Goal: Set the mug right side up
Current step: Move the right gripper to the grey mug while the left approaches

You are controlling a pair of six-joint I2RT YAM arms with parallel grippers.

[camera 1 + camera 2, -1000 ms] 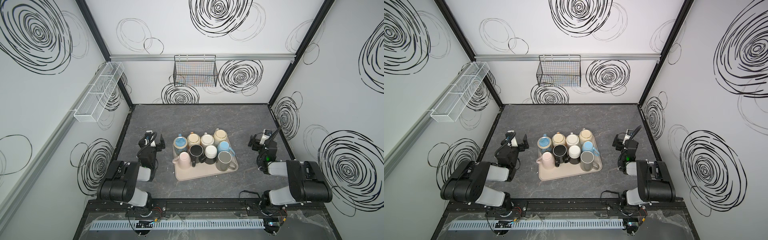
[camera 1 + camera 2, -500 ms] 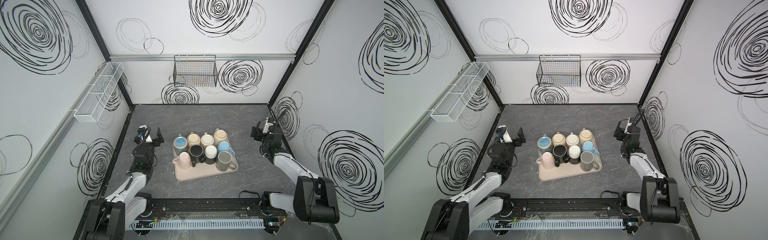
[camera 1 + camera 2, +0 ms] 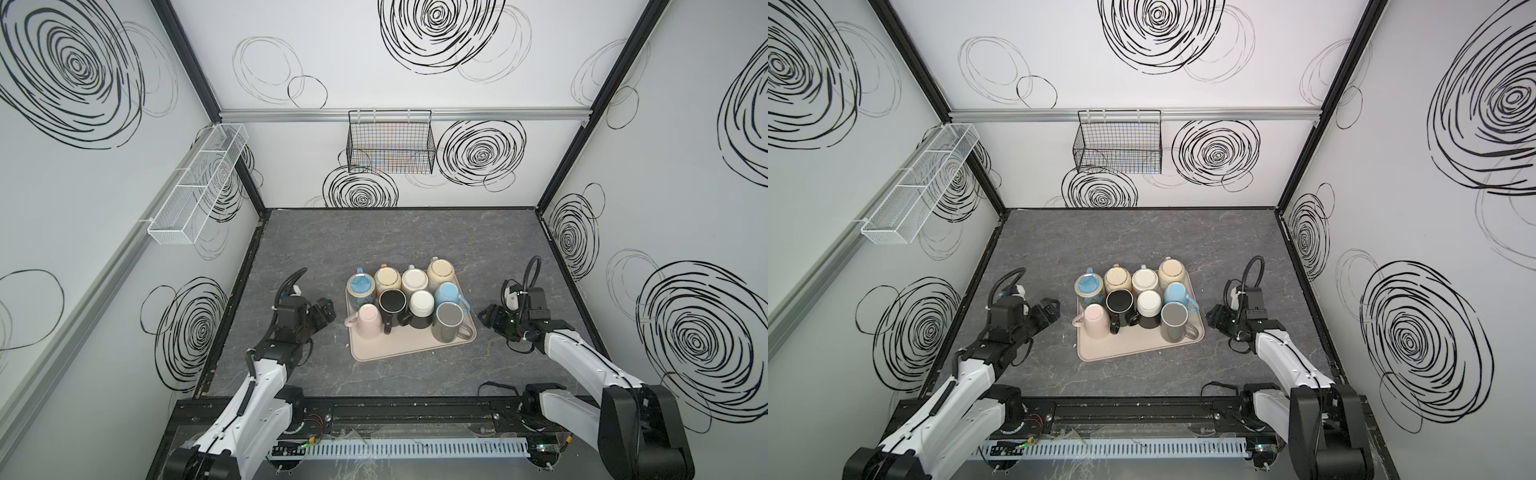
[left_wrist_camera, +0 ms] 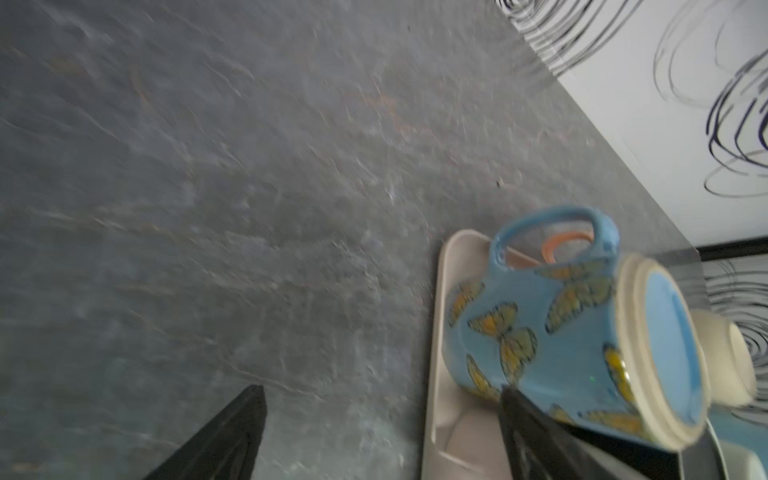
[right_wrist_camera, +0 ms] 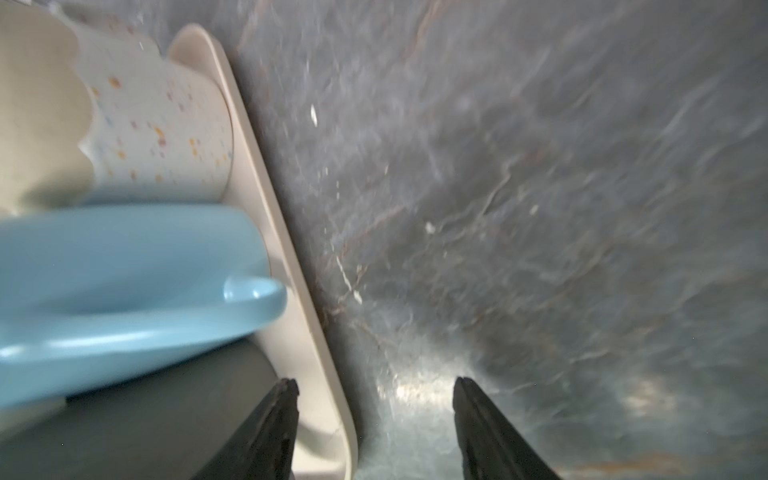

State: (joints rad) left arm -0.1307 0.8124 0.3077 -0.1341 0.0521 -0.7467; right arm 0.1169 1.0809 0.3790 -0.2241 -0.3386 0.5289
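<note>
Approach stage, by the look of it: nothing gripped or lifted yet. Nine mugs packed base-up on the beige tray [image 3: 411, 353] at mid-table, among them a butterfly mug [image 4: 540, 332] at the far left corner, a pink mug [image 3: 368, 326] at near left, and a grey mug [image 3: 448, 322] and pale blue mug [image 5: 124, 270] along the right side. Which one is meant, impossible to tell. Left gripper [image 3: 328, 313] just beside the tray's left edge, fingers [image 4: 224, 440] spread around nothing. Right gripper [image 3: 485, 319] just beside the right edge, fingers [image 5: 270, 428] likewise apart and empty. Next, probably: choose an edge mug, close on its wall or handle, lift clear of its neighbours, then rotate rim-up.
</note>
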